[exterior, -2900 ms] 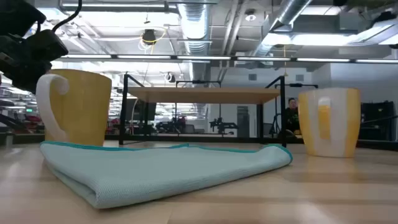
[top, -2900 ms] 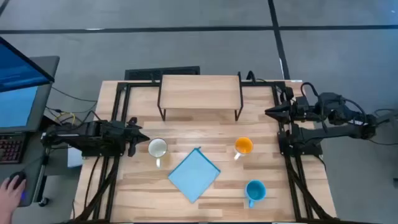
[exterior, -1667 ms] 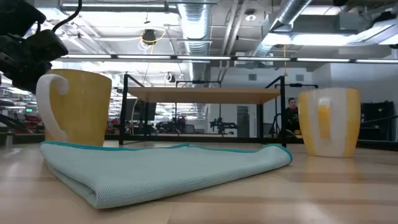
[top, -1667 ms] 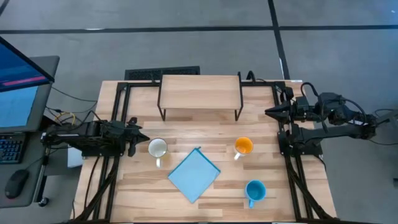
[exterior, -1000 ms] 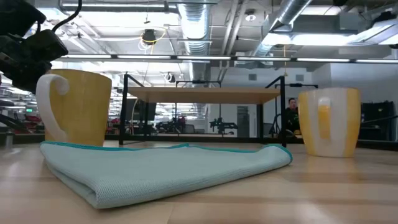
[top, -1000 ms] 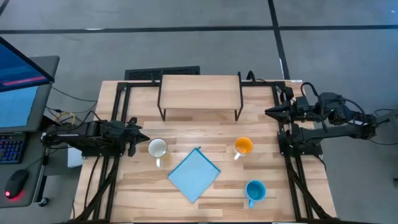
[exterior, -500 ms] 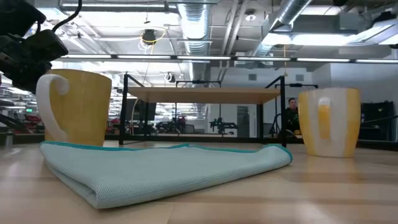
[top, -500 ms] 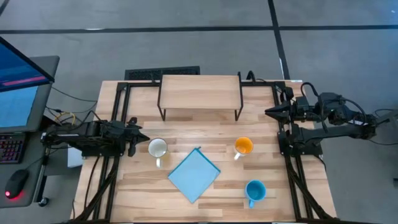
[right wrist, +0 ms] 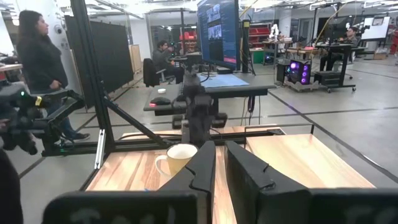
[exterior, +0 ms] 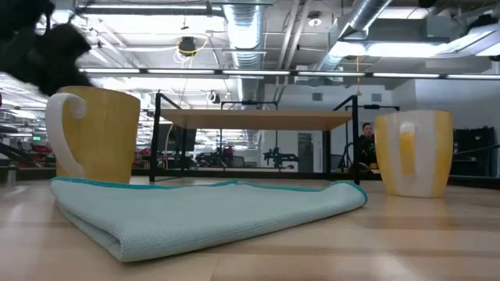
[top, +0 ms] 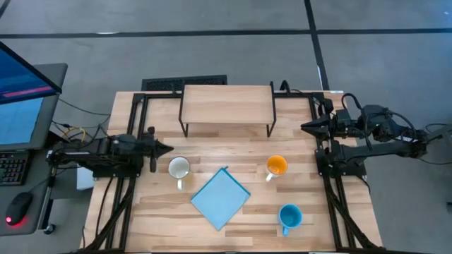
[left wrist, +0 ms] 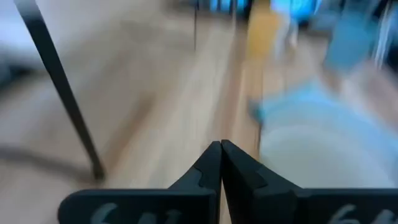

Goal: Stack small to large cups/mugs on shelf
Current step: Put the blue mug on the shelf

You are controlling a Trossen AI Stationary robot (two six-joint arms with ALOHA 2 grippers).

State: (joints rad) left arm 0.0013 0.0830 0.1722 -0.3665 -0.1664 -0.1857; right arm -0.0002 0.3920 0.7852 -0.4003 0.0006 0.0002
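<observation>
Left gripper (top: 167, 148), fingers pressed together and empty, sits just beside the cream mug (top: 179, 168). Orange mug (top: 276, 166) and blue mug (top: 289, 216) wait nearer the parked right gripper (top: 305, 128), jaws narrowly parted. Shelf (top: 227, 104) is bare; stacking seems unstarted, opening comes next.

I see a grey floor (top: 212, 56) around my wooden surface (top: 162, 212), crossed by dark lines. Left of the surface a desk carries a blue-lit monitor (top: 21, 77), a keyboard (top: 8, 169) and a mouse (top: 18, 206). Beyond the surface, silver ceiling ducts (exterior: 242, 27) and strip lights run overhead. People (right wrist: 40, 62) stand or sit near black partitions (right wrist: 118, 56) and another large screen (right wrist: 217, 31).
</observation>
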